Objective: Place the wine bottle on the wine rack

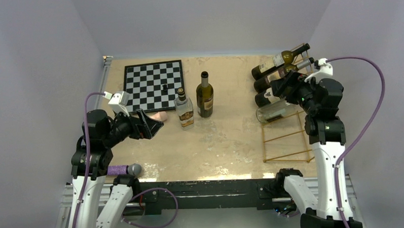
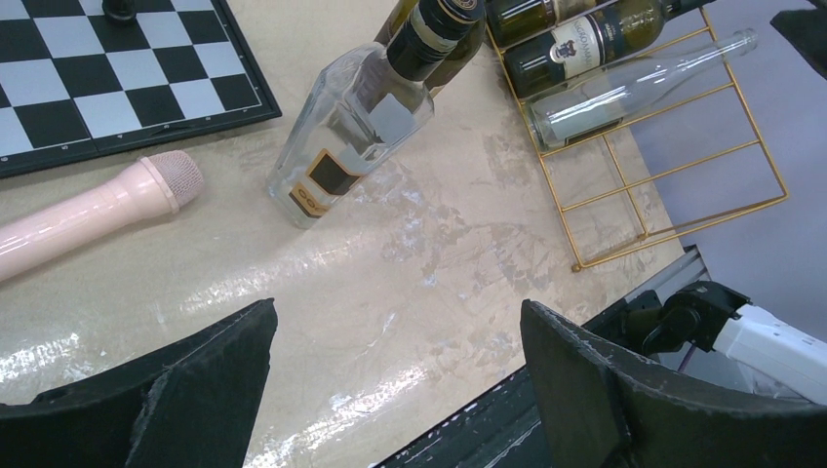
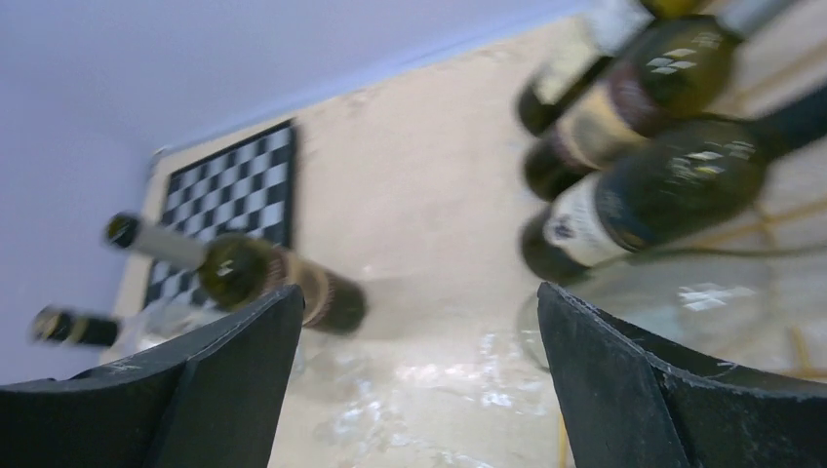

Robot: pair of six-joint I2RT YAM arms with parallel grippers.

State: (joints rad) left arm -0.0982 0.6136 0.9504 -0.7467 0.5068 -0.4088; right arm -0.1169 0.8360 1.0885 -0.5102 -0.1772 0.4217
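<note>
The left arm (image 1: 92,148) stands folded, its elbow tucked low behind the hand and its forearm lying nearly level. At its end the left gripper (image 1: 150,125) points forward and inward, tipped slightly down. Seen from the wrist, its two dark fingers (image 2: 205,385) are spread wide apart. The right arm (image 1: 325,135) is folded too, running back from its base to the elbow, then forward along the forearm, so the right gripper (image 1: 281,87) reaches ahead and across toward the other hand. Its fingers (image 3: 624,380) are also splayed wide.

Six bottles (image 1: 205,96), one wine rack (image 1: 287,141), one chessboard (image 1: 153,85), perhaps two microphones (image 2: 88,210).
</note>
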